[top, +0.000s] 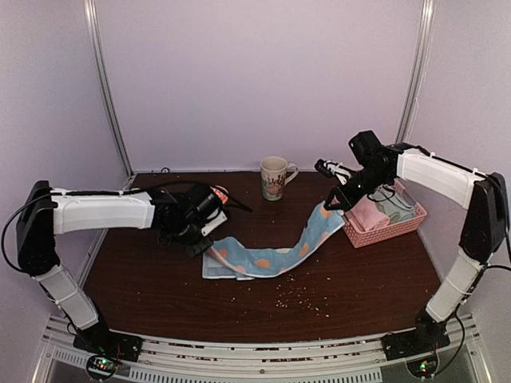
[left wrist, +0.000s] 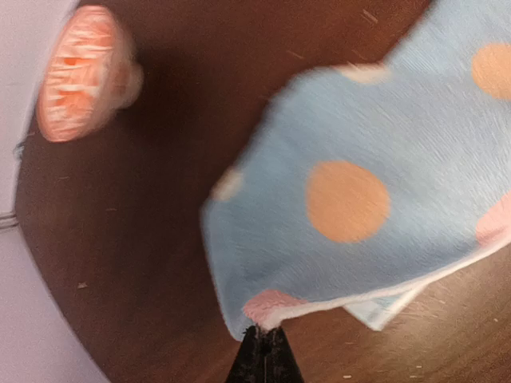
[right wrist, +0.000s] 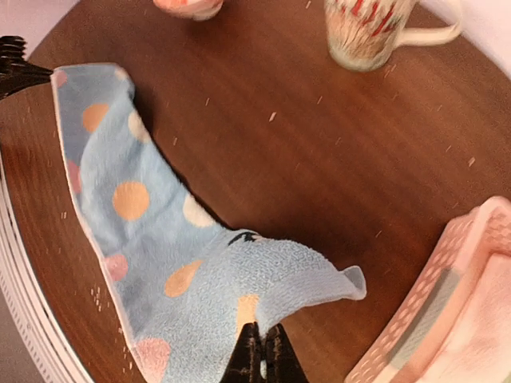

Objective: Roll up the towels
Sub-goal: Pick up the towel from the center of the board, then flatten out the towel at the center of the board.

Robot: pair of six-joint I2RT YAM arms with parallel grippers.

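Note:
A light blue towel with orange, pink and white dots stretches across the table between my two grippers. My left gripper is shut on the towel's left corner, a pink-patched tip pinched just above the fingertips of the left gripper. That end is held raised above the wood. My right gripper is shut on the far end and holds it raised; in the right wrist view the towel puckers into the right gripper. Another towel, pale pink, lies in the basket.
A pink lattice basket stands at the right, close to my right gripper, its wall near the held end. A patterned mug stands at the back centre. An orange-white round object sits behind my left gripper. Crumbs dot the table front.

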